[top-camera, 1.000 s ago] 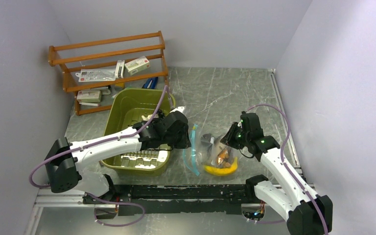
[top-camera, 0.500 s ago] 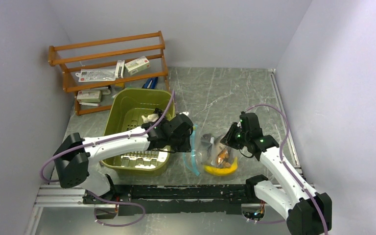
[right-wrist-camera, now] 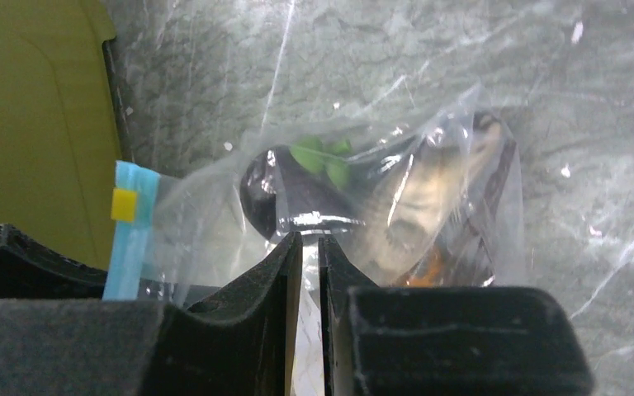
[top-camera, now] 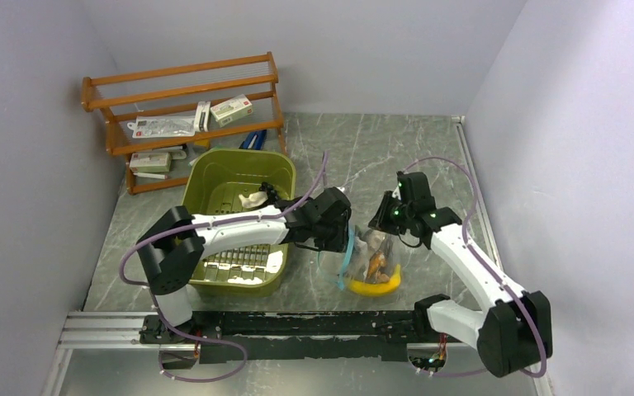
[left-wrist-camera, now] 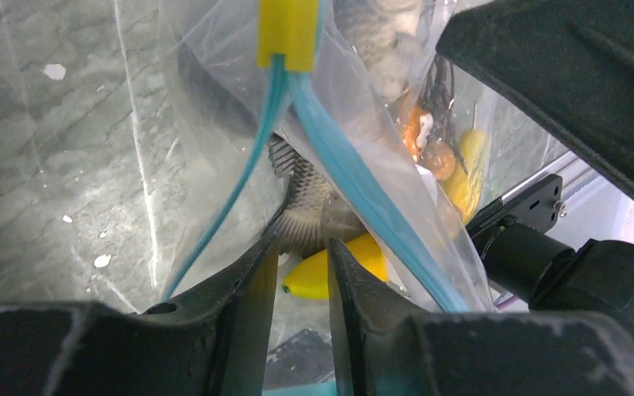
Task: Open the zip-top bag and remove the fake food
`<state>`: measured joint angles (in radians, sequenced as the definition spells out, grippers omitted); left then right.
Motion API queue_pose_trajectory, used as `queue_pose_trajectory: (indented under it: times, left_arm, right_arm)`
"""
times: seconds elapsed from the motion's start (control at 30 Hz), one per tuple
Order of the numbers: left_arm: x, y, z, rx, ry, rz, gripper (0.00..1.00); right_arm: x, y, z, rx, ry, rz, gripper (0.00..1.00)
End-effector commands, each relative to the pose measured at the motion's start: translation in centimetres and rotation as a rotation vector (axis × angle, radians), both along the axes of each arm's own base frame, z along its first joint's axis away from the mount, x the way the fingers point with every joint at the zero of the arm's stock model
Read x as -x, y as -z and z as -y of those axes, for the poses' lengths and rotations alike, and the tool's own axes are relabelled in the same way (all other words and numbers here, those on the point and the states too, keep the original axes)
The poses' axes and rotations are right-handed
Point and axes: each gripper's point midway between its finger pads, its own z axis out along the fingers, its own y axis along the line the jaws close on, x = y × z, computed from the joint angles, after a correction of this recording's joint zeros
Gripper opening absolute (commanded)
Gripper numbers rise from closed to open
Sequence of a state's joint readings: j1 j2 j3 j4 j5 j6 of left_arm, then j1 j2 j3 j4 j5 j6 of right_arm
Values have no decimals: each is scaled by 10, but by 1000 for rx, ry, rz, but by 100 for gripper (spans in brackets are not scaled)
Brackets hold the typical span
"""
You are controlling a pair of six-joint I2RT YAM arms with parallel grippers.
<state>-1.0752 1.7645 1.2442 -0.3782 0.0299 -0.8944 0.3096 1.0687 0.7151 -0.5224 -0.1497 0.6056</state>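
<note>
The zip-top bag (top-camera: 373,254) stands on the table with its teal zip strip (left-wrist-camera: 355,177) parted below a yellow slider (left-wrist-camera: 287,33). My left gripper (left-wrist-camera: 301,247) is open by a narrow gap between the two strip halves, at the bag's mouth. The grey fish (left-wrist-camera: 304,216) lies with its tail just past the fingertips. A yellow banana (top-camera: 375,287) lies at the bag's near end; orange bits (left-wrist-camera: 429,144) show deeper in. My right gripper (right-wrist-camera: 303,237) is shut on the bag's clear plastic beside the dark purple aubergine (right-wrist-camera: 271,196).
A green bin (top-camera: 215,186) sits left of the bag with a white piece (top-camera: 253,200) in it. A wooden rack (top-camera: 183,82) with packets stands at the back left. A black rail (top-camera: 297,323) runs along the near edge.
My left arm moved a little right and down at the bag's mouth, its jaws parting wider. The right gripper shifted slightly back.
</note>
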Motion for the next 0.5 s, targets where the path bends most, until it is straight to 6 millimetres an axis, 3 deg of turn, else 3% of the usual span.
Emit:
queue_pose_trajectory:
  times: [0.0,0.33,0.47]
  left_arm:
    - [-8,-5,13,47,-12,39,44]
    - [-4,27,-3,34,-59,-4,45]
    - [-6,35,-11,-2,-69,5,33]
  right_arm:
    - [-17,-6,-9,10,-74,37,14]
    - [-20,37,-28,-20,-185,-77,15]
    - [-6,60,-24,49,-191,-178,14]
